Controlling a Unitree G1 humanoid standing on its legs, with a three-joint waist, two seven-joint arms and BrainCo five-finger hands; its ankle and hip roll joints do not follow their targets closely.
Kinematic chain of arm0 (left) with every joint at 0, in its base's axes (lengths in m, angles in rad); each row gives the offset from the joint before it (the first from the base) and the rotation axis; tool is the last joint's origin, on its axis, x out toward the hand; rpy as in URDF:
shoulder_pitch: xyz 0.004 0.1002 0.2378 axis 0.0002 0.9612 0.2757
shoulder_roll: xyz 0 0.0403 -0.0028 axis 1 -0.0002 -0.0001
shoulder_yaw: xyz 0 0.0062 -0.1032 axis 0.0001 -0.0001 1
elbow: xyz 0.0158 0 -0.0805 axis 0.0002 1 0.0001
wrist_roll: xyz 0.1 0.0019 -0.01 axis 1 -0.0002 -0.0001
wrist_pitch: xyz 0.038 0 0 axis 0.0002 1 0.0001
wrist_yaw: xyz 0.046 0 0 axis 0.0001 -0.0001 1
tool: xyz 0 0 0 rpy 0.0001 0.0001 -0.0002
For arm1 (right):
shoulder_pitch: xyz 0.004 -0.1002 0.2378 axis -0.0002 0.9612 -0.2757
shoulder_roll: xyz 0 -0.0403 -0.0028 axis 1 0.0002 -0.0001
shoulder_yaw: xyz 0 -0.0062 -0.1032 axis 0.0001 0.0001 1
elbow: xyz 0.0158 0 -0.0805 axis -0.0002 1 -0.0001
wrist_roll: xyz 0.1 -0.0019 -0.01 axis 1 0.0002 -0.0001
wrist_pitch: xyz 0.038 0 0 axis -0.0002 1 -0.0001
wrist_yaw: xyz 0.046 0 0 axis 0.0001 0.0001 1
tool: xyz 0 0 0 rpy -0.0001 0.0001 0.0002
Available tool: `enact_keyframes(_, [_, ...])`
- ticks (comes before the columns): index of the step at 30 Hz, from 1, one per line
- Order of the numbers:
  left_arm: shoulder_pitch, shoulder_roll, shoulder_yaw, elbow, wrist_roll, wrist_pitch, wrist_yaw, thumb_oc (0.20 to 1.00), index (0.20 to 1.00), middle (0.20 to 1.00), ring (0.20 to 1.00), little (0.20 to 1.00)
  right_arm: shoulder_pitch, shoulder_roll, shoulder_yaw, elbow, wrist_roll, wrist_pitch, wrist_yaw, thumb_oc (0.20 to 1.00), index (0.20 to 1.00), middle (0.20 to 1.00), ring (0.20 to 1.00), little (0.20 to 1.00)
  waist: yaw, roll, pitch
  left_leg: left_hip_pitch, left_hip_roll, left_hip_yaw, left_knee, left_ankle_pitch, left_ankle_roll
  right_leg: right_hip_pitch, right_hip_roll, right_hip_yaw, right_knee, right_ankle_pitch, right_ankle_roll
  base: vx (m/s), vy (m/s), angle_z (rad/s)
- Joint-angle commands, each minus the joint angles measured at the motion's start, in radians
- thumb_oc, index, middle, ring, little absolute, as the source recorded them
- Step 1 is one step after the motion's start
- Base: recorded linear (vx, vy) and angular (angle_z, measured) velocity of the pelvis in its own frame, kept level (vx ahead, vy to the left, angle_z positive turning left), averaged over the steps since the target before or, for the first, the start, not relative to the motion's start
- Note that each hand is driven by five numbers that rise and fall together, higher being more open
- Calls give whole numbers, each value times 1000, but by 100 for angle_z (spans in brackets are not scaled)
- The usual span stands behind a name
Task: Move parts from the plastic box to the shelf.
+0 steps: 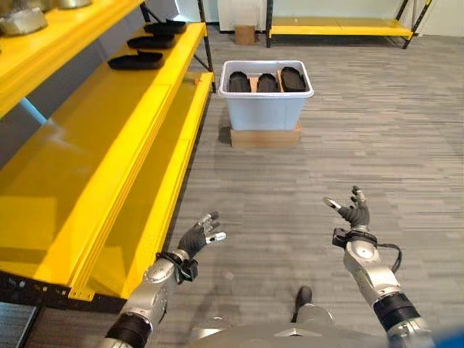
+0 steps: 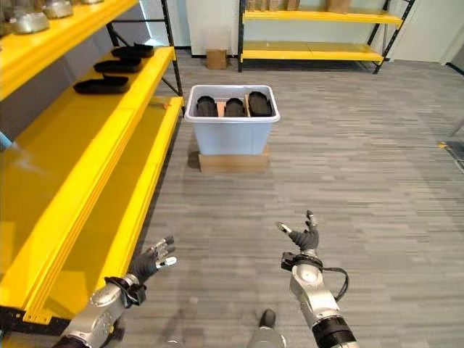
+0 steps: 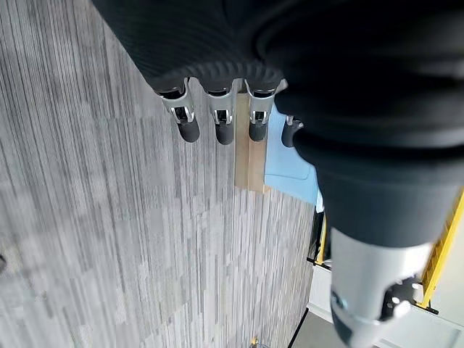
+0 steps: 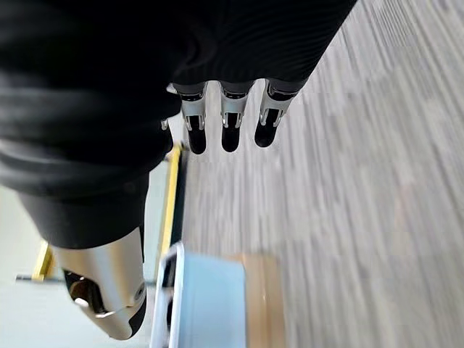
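A pale blue plastic box [image 1: 265, 109] stands on a flat cardboard slab [image 1: 265, 138] on the floor ahead, holding three black parts [image 1: 267, 82] side by side. Three more black parts [image 1: 138, 61] lie in a row on the yellow shelf [image 1: 109, 123] at the left. My left hand [image 1: 199, 236] hovers low near the shelf's front edge, fingers straight, holding nothing. My right hand [image 1: 354, 212] is raised at the right, open and empty. Both hands are well short of the box. The box's edge [image 4: 203, 304] appears past my right hand's fingers [image 4: 226, 119].
Metal bowls [image 1: 22, 20] sit on the upper shelf level at the far left. A second yellow rack [image 2: 312, 51] stands at the back wall with a small cardboard box [image 2: 215, 58] beside it. Grey floor [image 1: 362, 130] spreads between me and the plastic box.
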Motion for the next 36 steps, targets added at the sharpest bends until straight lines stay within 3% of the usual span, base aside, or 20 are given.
enact_keyframes(1, [-51, 16, -5, -74, -36, -70, 17, 1000, 1000, 1000, 1000, 1000, -60, -29, -50, -27, -40, -34, -26, 1000, 1000, 1000, 1000, 1000, 0, -50, -15, -113, -34, -33, 107, -31, 31, 11, -56, -18, -8, -35, 74, 505, -241, -28])
enact_keyframes(4, [-49, -9, -7, -67, -60, -100, 36, 1000, 1000, 1000, 1000, 1000, -65, -48, -42, -16, -49, -46, 3, 1000, 1000, 1000, 1000, 1000, 1, -44, -15, -170, 35, -22, 249, 49, -20, 44, -16, -27, -25, -69, 30, 321, -180, -13])
enact_keyframes(9, [-65, -34, 20, -42, -84, -130, 119, 1000, 1000, 1000, 1000, 1000, -54, -65, -27, -20, -51, -52, 91, 1000, 1000, 1000, 1000, 1000, -11, -55, -17, -230, 100, 22, 457, 93, -51, 66, 30, -47, -36, -116, -27, 226, -144, 1])
enact_keyframes(10, [-70, -37, 27, -40, -76, -134, 130, 1000, 1000, 1000, 1000, 1000, -48, -64, -27, -23, -48, -49, 99, 1000, 1000, 1000, 1000, 1000, -9, -58, -16, -246, 93, 12, 477, 93, -50, 70, 38, -54, -42, -115, -29, 192, -76, 24])
enact_keyframes(12, [-65, -41, 43, -46, -63, -130, 138, 1000, 1000, 1000, 1000, 1000, -39, -63, -35, -19, -44, -53, 123, 1000, 1000, 1000, 1000, 1000, 4, -55, -16, -254, 20, -34, 419, 54, -29, 60, 46, -45, -41, -104, -18, 188, 39, 35])
enact_keyframes(13, [-58, -32, 54, -53, -50, -131, 150, 1000, 1000, 1000, 1000, 1000, -33, -62, -35, -27, -57, -51, 148, 1000, 1000, 1000, 1000, 1000, 8, -58, -12, -228, -54, -31, 254, 43, 7, 30, 36, -53, -27, -79, -6, 182, 158, 29])
enact_keyframes(14, [-55, -26, 59, -56, -47, -136, 161, 1000, 1000, 1000, 1000, 1000, -29, -61, -29, -39, -60, -46, 152, 1000, 1000, 1000, 1000, 1000, 7, -51, -8, -208, -77, -28, 133, 40, 12, 23, 37, -55, -17, -75, 5, 174, 202, 22])
enact_keyframes(17, [-45, -28, 76, -43, -51, -154, 174, 1000, 1000, 1000, 1000, 1000, -12, -57, -16, -62, -69, -36, 180, 1000, 1000, 1000, 1000, 1000, 20, -37, 9, -248, -52, -35, -33, 160, -18, 78, 50, -33, -29, -96, 16, 181, 171, 29])
enact_keyframes(18, [-39, -33, 84, -34, -45, -161, 178, 1000, 1000, 1000, 1000, 1000, -8, -57, -12, -60, -76, -43, 193, 1000, 1000, 1000, 1000, 1000, 30, -28, 13, -270, -29, -44, -85, 227, -36, 106, 55, -27, -40, -107, 16, 204, 180, 11])
enact_keyframes(20, [-30, -39, 94, -22, -39, -175, 185, 1000, 1000, 1000, 1000, 1000, -5, -58, -1, -63, -84, -44, 209, 1000, 1000, 1000, 1000, 1000, 42, -19, 17, -309, 8, -56, -124, 301, -55, 130, 54, -22, -46, -119, 13, 183, 176, -33])
enact_keyframes(22, [-13, -51, 120, 14, -15, -211, 181, 1000, 1000, 1000, 1000, 1000, 3, -64, 24, -68, -99, -50, 258, 1000, 1000, 1000, 1000, 1000, 61, -6, 32, -373, 74, -64, -155, 385, -79, 161, 41, -29, -18, -152, 5, 288, 330, -32])
enact_keyframes(24, [-6, -41, 135, 22, -11, -219, 198, 1000, 1000, 1000, 1000, 1000, 4, -71, 41, -70, -89, -53, 289, 1000, 1000, 1000, 1000, 1000, 68, -8, 32, -363, 76, -68, -142, 360, -80, 166, 24, -39, 48, -209, 9, 365, 395, -56])
enact_keyframes(26, [-2, -32, 149, 27, 9, -207, 199, 1000, 1000, 1000, 1000, 1000, 10, -66, 44, -75, -70, -40, 300, 1000, 1000, 1000, 1000, 1000, 72, -13, 35, -348, 62, -62, -102, 309, -58, 171, 14, -53, 99, -246, 8, 384, 379, -59])
enact_keyframes(27, [-5, -20, 154, 35, 23, -203, 188, 1000, 1000, 1000, 1000, 1000, 22, -60, 37, -82, -69, -41, 307, 1000, 1000, 1000, 1000, 1000, 77, -23, 31, -340, 35, -61, -68, 261, -36, 177, 8, -61, 114, -260, 10, 292, 277, -12])
enact_keyframes(33, [-16, 12, 149, 47, 77, -207, 154, 1000, 1000, 1000, 1000, 1000, 19, -32, 42, -78, -47, -46, 279, 1000, 1000, 1000, 1000, 1000, 112, -38, 16, -347, -72, -102, -14, 173, 31, 161, -16, -52, 158, -280, 32, 254, 283, 18])
enact_keyframes(36, [-20, 19, 144, 52, 83, -209, 144, 1000, 1000, 1000, 1000, 1000, 11, -24, 45, -76, -37, -53, 248, 1000, 1000, 1000, 1000, 1000, 121, -43, 14, -354, -98, -115, 1, 149, 53, 152, -24, -35, 178, -284, 44, 99, 198, 6])
